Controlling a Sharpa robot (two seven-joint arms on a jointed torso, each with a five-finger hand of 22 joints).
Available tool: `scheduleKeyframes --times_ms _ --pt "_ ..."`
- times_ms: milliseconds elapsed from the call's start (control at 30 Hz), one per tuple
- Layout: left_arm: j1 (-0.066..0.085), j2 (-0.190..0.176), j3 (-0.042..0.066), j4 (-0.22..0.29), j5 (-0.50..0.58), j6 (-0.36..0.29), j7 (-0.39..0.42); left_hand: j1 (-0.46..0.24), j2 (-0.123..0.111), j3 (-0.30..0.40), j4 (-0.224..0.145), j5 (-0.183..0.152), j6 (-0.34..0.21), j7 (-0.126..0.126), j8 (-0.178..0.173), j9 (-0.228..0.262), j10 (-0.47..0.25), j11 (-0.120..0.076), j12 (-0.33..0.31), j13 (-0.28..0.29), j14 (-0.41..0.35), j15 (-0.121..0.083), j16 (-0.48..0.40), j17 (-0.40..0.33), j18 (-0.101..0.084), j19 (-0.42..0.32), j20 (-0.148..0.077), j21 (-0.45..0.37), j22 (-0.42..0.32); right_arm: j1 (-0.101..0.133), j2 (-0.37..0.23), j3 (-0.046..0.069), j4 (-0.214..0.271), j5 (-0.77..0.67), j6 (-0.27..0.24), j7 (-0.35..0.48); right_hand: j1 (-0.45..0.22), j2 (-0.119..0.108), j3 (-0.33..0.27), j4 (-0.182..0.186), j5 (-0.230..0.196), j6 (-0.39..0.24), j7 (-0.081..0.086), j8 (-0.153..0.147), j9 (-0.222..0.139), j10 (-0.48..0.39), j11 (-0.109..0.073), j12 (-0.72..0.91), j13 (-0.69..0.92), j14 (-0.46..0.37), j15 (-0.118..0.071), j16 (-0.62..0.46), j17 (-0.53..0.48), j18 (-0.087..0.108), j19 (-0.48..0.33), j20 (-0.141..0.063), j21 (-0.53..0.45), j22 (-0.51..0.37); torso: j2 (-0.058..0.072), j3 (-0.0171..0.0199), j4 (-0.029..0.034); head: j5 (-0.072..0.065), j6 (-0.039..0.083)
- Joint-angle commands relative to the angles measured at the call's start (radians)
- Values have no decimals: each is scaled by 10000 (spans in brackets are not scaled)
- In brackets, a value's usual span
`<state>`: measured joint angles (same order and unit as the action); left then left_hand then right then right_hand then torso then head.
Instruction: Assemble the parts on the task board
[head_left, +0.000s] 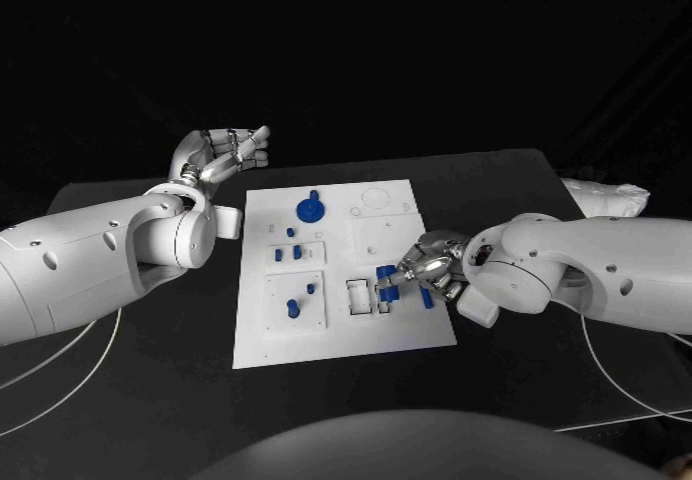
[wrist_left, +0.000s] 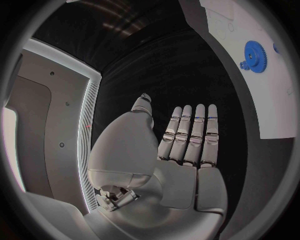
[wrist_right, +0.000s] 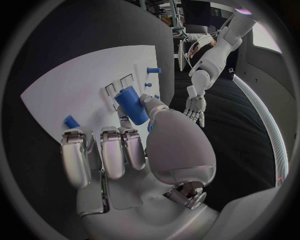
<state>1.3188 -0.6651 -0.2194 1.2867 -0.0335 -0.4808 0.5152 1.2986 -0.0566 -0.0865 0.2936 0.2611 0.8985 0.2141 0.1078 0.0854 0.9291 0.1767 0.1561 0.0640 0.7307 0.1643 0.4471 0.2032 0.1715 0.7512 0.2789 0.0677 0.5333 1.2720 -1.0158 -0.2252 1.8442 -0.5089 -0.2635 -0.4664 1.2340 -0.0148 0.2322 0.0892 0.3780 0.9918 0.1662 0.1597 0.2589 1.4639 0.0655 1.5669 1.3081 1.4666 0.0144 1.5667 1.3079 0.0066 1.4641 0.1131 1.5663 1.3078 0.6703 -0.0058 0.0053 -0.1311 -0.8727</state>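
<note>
Head view: the white rectangular task board (head_left: 346, 270) lies mid-surface on the black surface (head_left: 173, 400); the right hand (head_left: 423, 268) sits over its 3 o'clock edge, pinching a small blue cylindrical part (head_left: 387, 273) just above the rectangular slots, while a blue toothed gear (head_left: 310, 210) stands toward 12 o'clock and short blue pegs (head_left: 297, 305) stand at 9 o'clock. The left hand (head_left: 228, 152) hovers off the board's 11 o'clock corner, fingers apart, holding nothing. Left wrist view: that hand's fingers (wrist_left: 190, 140) lie straight and empty, and the gear (wrist_left: 253, 52) is well apart. Right wrist view: thumb and one finger clamp the cylinder (wrist_right: 132, 105) on its side wall. It looks like light, stiff, smooth plastic, likely slippery; a grip on the curved wall near mid-length, leaving the lower end free, would suit insertion.
</note>
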Motion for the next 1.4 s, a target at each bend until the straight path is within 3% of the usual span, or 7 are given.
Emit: scheduleKeyframes --times_ms 33,333,1400 --pt "4 32 7 2 3 144 51 7 120 43 4 37 -101 1 30 14 -62 -3 27 4 -70 -33 66 -9 102 45 27 -14 -9 2 181 -4 -136 1349 628 192 137 349 784 -749 -83 431 -342 -94 -46 1069 -5 39 2627 1042 -52 41 2629 -66 1067 41 45 2630 -11 -4 4 3 1" --pt "3 29 6 -6 1 163 40 8 123 41 3 37 -102 1 31 14 -63 -3 30 4 -72 -33 71 -14 102 45 28 -13 -15 -72 784 -5 -621 1283 782 -395 62 364 782 -712 -125 385 -308 -218 -134 1069 22 39 2627 1042 -37 41 2629 -66 1067 51 45 2630 -2 -5 10 212 1" --pt "3 48 6 -9 -6 197 30 12 137 38 2 38 -107 2 35 14 -69 -3 40 4 -77 -32 85 -31 101 40 29 -15 -33 -102 1353 -3 -911 89 765 -1274 -191 217 626 -639 -493 166 -146 -638 -429 1069 157 39 2627 1042 69 41 2629 -66 1067 138 45 2630 -1 -7 -1 208 1"
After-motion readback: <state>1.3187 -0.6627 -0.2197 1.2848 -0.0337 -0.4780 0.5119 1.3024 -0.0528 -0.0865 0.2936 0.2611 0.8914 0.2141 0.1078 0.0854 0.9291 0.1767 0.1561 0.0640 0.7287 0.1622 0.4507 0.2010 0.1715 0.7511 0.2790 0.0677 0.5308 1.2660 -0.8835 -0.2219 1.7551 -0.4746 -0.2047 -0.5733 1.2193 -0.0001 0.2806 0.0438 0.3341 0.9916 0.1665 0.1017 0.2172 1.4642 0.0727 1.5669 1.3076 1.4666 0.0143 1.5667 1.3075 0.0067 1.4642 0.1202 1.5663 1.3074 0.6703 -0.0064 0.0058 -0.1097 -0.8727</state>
